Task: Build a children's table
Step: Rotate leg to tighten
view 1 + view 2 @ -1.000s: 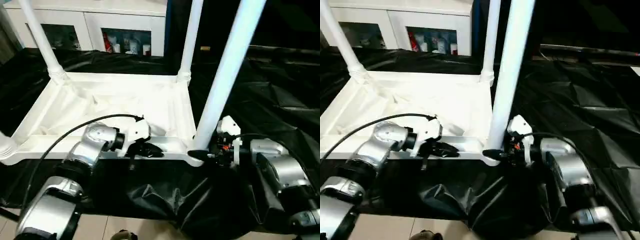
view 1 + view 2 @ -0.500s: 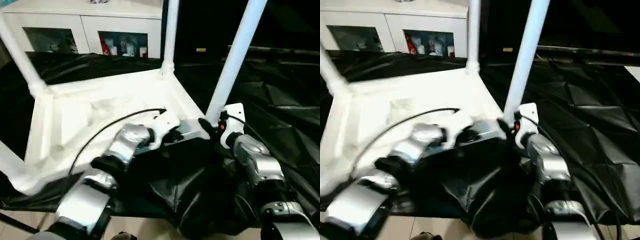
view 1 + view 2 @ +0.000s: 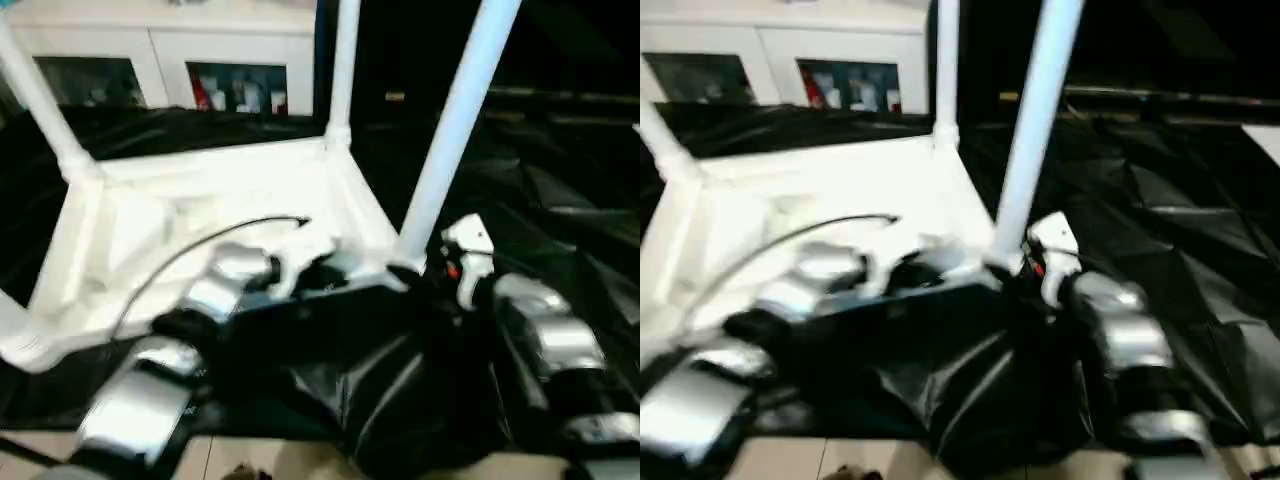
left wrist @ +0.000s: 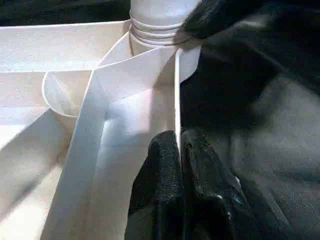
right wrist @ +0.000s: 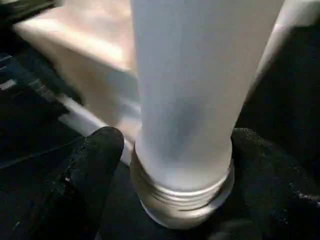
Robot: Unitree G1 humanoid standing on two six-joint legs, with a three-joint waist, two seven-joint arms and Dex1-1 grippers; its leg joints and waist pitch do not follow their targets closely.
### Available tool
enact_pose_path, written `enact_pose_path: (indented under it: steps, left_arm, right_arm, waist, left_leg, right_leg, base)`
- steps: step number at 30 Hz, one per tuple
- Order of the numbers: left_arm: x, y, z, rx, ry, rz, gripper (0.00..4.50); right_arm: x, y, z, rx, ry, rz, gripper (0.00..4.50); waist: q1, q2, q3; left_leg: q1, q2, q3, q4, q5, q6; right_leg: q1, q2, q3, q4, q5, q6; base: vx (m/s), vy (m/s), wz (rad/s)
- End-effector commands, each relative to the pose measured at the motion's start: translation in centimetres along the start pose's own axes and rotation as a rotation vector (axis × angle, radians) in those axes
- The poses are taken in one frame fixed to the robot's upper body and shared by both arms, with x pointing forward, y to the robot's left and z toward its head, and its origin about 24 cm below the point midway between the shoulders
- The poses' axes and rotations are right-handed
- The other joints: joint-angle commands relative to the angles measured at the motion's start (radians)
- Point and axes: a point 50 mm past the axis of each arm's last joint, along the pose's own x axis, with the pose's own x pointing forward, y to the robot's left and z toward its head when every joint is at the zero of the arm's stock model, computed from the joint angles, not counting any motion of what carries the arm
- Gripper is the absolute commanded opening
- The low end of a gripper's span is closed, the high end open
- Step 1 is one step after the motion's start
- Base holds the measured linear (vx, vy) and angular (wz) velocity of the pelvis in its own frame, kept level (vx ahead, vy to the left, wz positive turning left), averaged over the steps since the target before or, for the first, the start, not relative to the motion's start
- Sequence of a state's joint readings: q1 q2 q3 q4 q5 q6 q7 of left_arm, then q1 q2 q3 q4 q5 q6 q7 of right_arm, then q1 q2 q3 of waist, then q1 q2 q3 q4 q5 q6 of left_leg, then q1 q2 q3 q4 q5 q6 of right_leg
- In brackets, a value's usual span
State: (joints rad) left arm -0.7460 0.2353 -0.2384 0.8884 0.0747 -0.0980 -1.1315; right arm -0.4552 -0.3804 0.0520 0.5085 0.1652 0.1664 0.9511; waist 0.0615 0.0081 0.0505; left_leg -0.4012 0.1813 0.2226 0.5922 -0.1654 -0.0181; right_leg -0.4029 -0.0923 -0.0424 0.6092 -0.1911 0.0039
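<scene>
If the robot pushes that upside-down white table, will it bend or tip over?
Probably not bend: the tabletop looks like stiff ribbed plastic. It likely slides easily on the smooth black cloth. Its tall legs stick up, so a high push might tip it.

tabletop swung round on black cloth, near corner turned rightward

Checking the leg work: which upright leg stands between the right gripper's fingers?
The leg at the tabletop's near right corner; the right gripper straddles its base. The others stand apart.
</scene>
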Motion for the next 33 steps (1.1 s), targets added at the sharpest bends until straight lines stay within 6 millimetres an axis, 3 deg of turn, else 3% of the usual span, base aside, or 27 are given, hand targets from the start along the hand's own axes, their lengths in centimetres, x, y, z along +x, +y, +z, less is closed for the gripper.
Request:
enact_pose_path:
  steps: [1, 6, 7, 8, 10, 11, 12, 23, 26, 27, 29, 31, 33]
  left_arm:
    - [-0.2, -0.7, 0.9, 0.068, -0.057, -0.096, 0.0]
    - [-1.7, -0.9, 0.4, 0.086, -0.035, -0.157, 0.0]
    - [-2.1, -0.9, 0.5, 0.088, -0.04, -0.167, 0.0]
    - [-2.3, -0.9, 0.5, 0.089, -0.042, -0.171, 0.0]
    - [-2.5, -0.9, 0.6, 0.091, -0.044, -0.174, 0.0]
    - [-2.5, -1.0, 0.6, 0.092, -0.044, -0.174, 0.0]
    - [-2.5, -1.0, 0.6, 0.095, -0.045, -0.172, 0.0]
    - [-1.5, -0.8, 0.7, 0.069, -0.069, -0.095, 0.0]
    - [-0.2, -0.2, 1.1, 0.036, -0.079, 0.023, 0.0]
    - [0.3, 0.0, 1.3, 0.03, -0.078, 0.062, 0.0]
    - [1.7, 0.2, 1.8, 0.007, -0.079, 0.134, 0.0]
    - [2.4, 0.3, 2.2, -0.006, -0.082, 0.17, 0.0]
    - [4.3, 0.4, 3.3, -0.035, -0.098, 0.24, 0.0]
  right_arm:
    - [0.4, 1.4, 0.9, -0.025, -0.036, 0.162, 3.67]
    - [-0.4, 1.4, 0.9, -0.048, -0.02, 0.246, 3.67]
    - [-0.6, 1.5, 0.8, -0.063, -0.002, 0.279, 3.67]
    - [-0.6, 1.6, 0.8, -0.069, 0.007, 0.291, 3.67]
    - [-0.7, 1.5, 0.7, -0.072, 0.016, 0.303, 3.42]
    - [-0.7, 1.5, 0.7, -0.073, 0.019, 0.303, 3.33]
    - [-0.6, 1.5, 0.7, -0.072, 0.02, 0.306, 3.33]
    - [-0.2, 2.2, -0.5, -0.018, 0.02, 0.269, 2.54]
    - [0.7, 2.1, -1.8, 0.073, 0.0, 0.086, 2.47]
    - [1.0, 1.9, -2.2, 0.106, -0.005, 0.004, 2.47]
    - [1.9, 1.3, -2.9, 0.168, -0.011, -0.196, 2.47]
    - [2.4, 1.1, -3.0, 0.188, -0.007, -0.269, 2.47]
    - [3.6, 0.9, -3.2, 0.233, 0.006, -0.431, 2.47]
  waist:
    - [0.01, -0.011, -0.068]
    - [0.019, -0.006, -0.065]
    - [0.024, -0.013, -0.064]
    - [0.028, -0.011, -0.064]
    - [0.03, -0.009, -0.064]
    - [0.03, -0.009, -0.063]
    - [0.029, -0.017, -0.064]
    - [0.032, -0.015, -0.064]
    - [0.029, -0.016, -0.062]
    - [0.023, -0.015, -0.06]
    - [0.017, -0.014, -0.06]
    - [0.01, -0.016, -0.057]
    - [0.004, -0.009, -0.056]
  left_leg:
    - [0.029, 0.06, -0.032, -0.065, -0.208, 0.086]
    - [0.037, 0.064, -0.03, -0.07, -0.243, 0.059]
    - [0.039, 0.065, -0.029, -0.071, -0.255, 0.049]
    - [0.039, 0.065, -0.03, -0.071, -0.259, 0.043]
    - [0.041, 0.065, -0.029, -0.072, -0.255, 0.032]
    - [0.04, 0.064, -0.029, -0.072, -0.257, 0.031]
    - [0.039, 0.063, -0.028, -0.072, -0.254, 0.031]
    - [0.037, 0.061, -0.029, -0.069, -0.234, 0.04]
    - [0.04, 0.062, -0.031, -0.073, -0.267, 0.022]
    - [0.042, 0.06, -0.032, -0.075, -0.282, 0.008]
    - [0.043, 0.055, -0.036, -0.077, -0.314, -0.019]
    - [0.047, 0.054, -0.041, -0.079, -0.35, -0.038]
    - [0.05, 0.053, -0.041, -0.081, -0.367, -0.042]
  right_leg:
    - [0.041, -0.059, 0.03, -0.066, -0.098, -0.272]
    - [0.032, -0.059, 0.032, -0.066, -0.142, -0.276]
    - [0.033, -0.061, 0.032, -0.068, -0.157, -0.274]
    - [0.033, -0.062, 0.033, -0.067, -0.164, -0.273]
    - [0.031, -0.062, 0.034, -0.067, -0.165, -0.265]
    - [0.031, -0.062, 0.034, -0.067, -0.164, -0.264]
    - [0.032, -0.062, 0.034, -0.067, -0.162, -0.262]
    - [0.032, -0.063, 0.035, -0.068, -0.167, -0.254]
    - [0.028, -0.063, 0.035, -0.074, -0.215, -0.243]
    - [0.022, -0.064, 0.037, -0.079, -0.246, -0.233]
    - [0.024, -0.066, 0.037, -0.086, -0.31, -0.21]
    - [0.02, -0.066, 0.036, -0.094, -0.371, -0.185]
    - [0.014, -0.064, 0.038, -0.098, -0.381, -0.174]
  base:
    - [0.0, 0.0, 0.0]
    - [0.0, 0.0, 0.0]
    - [0.0, 0.0, 0.0]
    - [0.0, 0.0, 0.0]
    - [0.0, 0.0, 0.0]
    - [0.0, 0.0, 0.0]
    - [0.0, 0.0, 0.0]
    - [0.0, 0.0, 0.0]
    - [0.0, 0.0, 0.0]
    - [0.0, 0.0, 0.0]
    - [0.0, 0.0, 0.0]
    - [0.0, 0.0, 0.0]
    - [0.0, 0.0, 0.0]
